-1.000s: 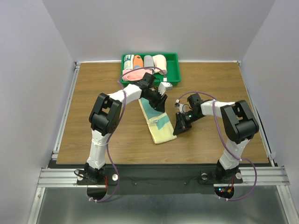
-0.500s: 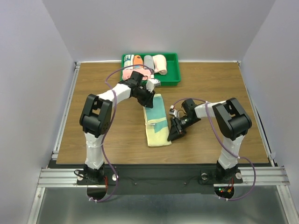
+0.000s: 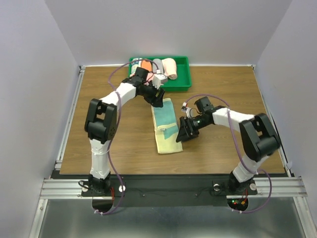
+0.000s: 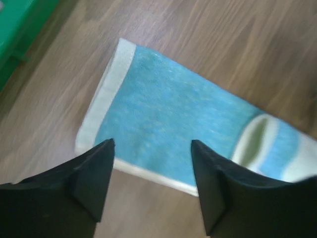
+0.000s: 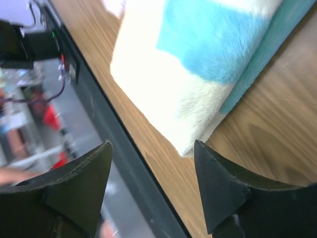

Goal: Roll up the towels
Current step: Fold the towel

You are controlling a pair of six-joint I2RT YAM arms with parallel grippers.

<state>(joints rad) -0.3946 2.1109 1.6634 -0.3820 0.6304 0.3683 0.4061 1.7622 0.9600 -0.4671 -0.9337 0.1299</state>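
A teal towel with pale yellow edges [image 3: 164, 119] lies flat on the wooden table, its pale yellow end [image 3: 166, 144] toward me and a small fold near its middle. My left gripper [image 3: 158, 100] hovers open over the towel's far end; in the left wrist view the teal cloth [image 4: 173, 129] shows beyond the open fingers [image 4: 94, 173], with nothing between them. My right gripper [image 3: 182, 135] stands open just right of the towel's near end [image 5: 173, 94], holding nothing. A peach-pink rolled towel [image 3: 170, 68] sits in the green tray [image 3: 182, 79].
The tray at the back also holds a grey roll [image 3: 157, 64] and an orange item [image 3: 146, 64], partly behind my left arm. In the right wrist view the table's dark front rail [image 5: 94, 114] runs close to the towel's end.
Both grippers have opened and let go of the teal towel, which now lies flat. The left gripper drew back toward the tray; the right gripper stayed by the towel's right side.
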